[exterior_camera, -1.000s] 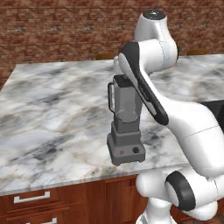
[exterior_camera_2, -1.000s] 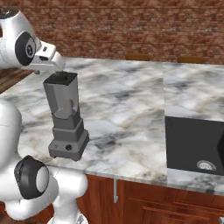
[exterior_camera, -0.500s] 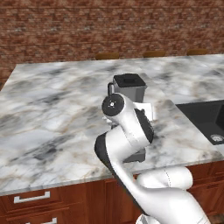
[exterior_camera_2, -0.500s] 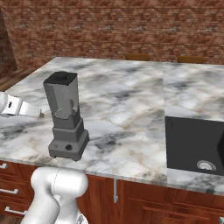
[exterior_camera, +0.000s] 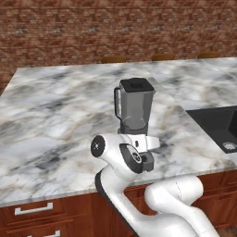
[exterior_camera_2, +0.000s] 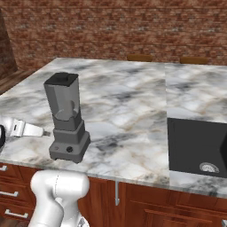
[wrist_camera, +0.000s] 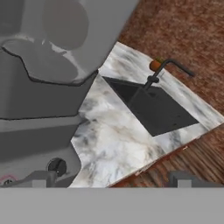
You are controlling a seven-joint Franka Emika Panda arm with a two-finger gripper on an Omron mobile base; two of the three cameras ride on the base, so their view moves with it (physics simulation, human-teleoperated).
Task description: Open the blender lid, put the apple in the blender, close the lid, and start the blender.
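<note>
Grey-white marble countertop [exterior_camera: 55, 120] fills mid-frame in both base views, w/ red-brown brick wall [exterior_camera: 115, 28] across the top and wood cabinets [exterior_camera: 37, 213] w/ metal pulls along the bottom. Black sink [exterior_camera_2: 197, 148] is set into the counter at right of frame; in the hand view it sits centre-right, w/ a dark faucet [wrist_camera: 168, 70] above it and a small orange object just beside the faucet, too small to identify. Blender [exterior_camera: 134, 109] stands upright on the counter, centre of left base view, left of centre in right base view; black blender lid [exterior_camera: 136, 84] sits on the jar rim. Base shows a black knob [exterior_camera_2: 69, 149]; hand view, lower left, shows the knob and part of a red mark at close range. Gripper [wrist_camera: 109, 179] at bottom of hand view: fingertips well apart, nothing between them; hand lies low, just beside the blender base. No legible brands, labels or writing.
</note>
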